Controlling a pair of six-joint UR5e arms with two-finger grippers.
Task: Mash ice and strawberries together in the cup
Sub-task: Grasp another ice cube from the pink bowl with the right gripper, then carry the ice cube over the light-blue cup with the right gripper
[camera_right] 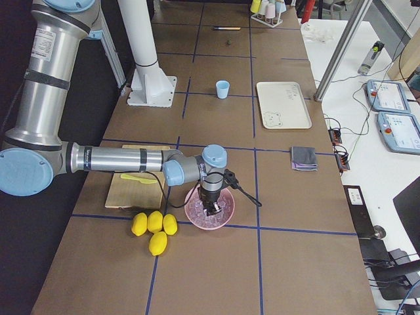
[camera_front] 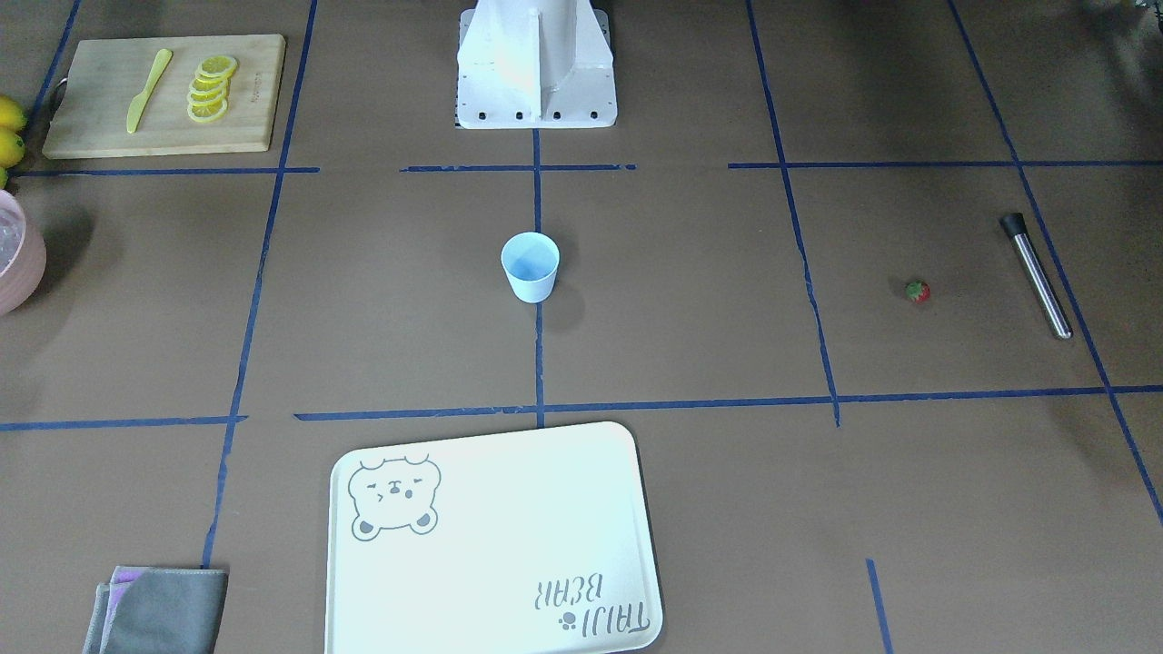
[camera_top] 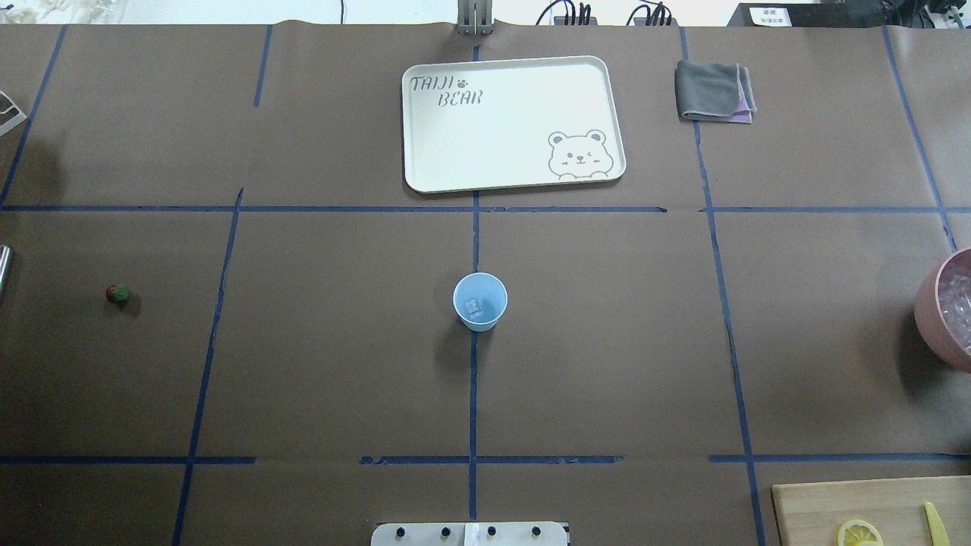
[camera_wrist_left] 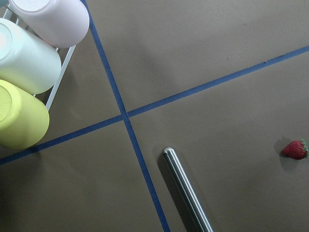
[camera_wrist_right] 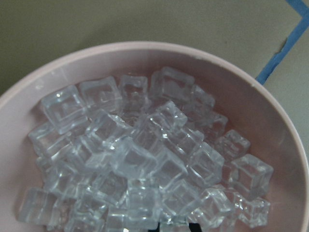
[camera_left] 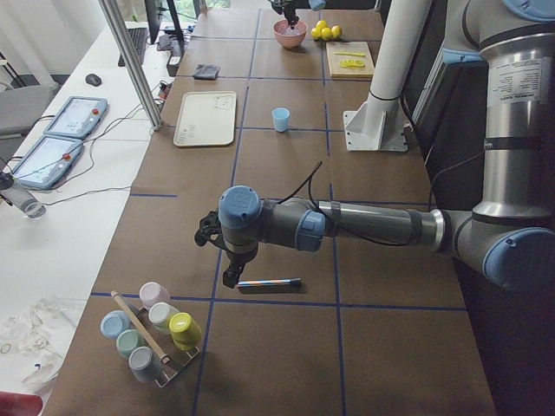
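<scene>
While the cup (camera_top: 479,302) sits in the middle of the table with one ice cube (camera_top: 473,307) at the bottom, the strawberry (camera_top: 117,294) is way off on the robot's left, lying on the bare paper near a steel muddler (camera_front: 1036,275) but not touching it. Left gripper (camera_left: 229,276) hangs high over that muddler, close to a rack of coloured cups (camera_left: 152,334). Honestly can't tell if its jaws are apart or together. Right gripper (camera_right: 211,209) points down into the pink bowl (camera_wrist_right: 145,46) at the far right end, over a heap of ice (camera_wrist_right: 145,154). Same deal, can't make out its state.
</scene>
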